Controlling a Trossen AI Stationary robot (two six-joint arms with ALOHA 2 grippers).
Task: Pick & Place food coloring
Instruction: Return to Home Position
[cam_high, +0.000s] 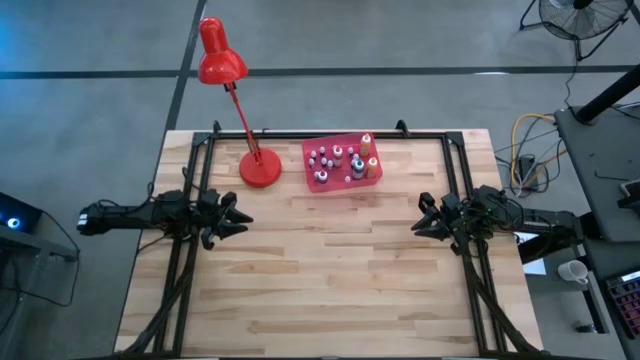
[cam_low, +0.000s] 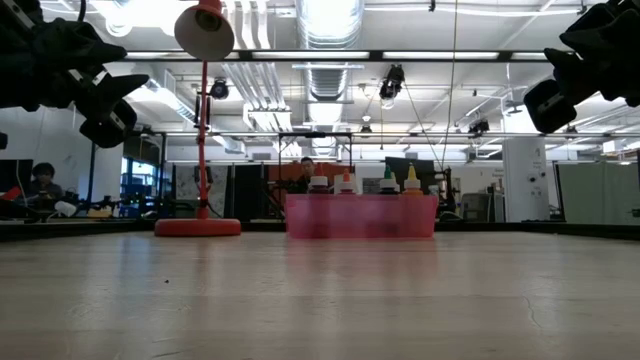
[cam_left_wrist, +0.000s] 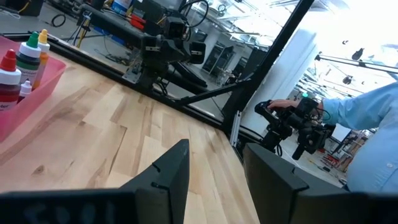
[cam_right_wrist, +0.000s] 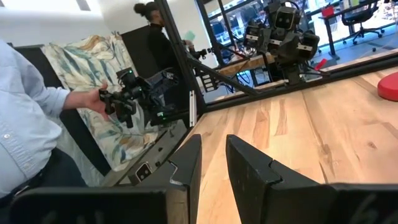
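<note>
Several food coloring bottles (cam_high: 345, 160) stand upright in a pink tray (cam_high: 311, 150) at the table's far middle. In the low view their caps (cam_low: 365, 183) rise above the tray's wall (cam_low: 360, 216), and the left wrist view shows some of them (cam_left_wrist: 18, 62). My left gripper (cam_high: 240, 218) (cam_left_wrist: 216, 149) hangs open above the table's left side, level, pointing toward the middle, and it is empty. My right gripper (cam_high: 417, 224) (cam_right_wrist: 213, 140) hangs above the right side, facing it, with a narrow gap and nothing in it. Both are well short of the tray.
A red desk lamp stands on its round base (cam_high: 260, 168) just left of the tray, its head (cam_high: 218, 55) reaching past the far edge. Black frame rails (cam_high: 190, 250) run along both table sides. A person's hand (cam_left_wrist: 283, 111) (cam_right_wrist: 93, 99) grips a handle beyond the table.
</note>
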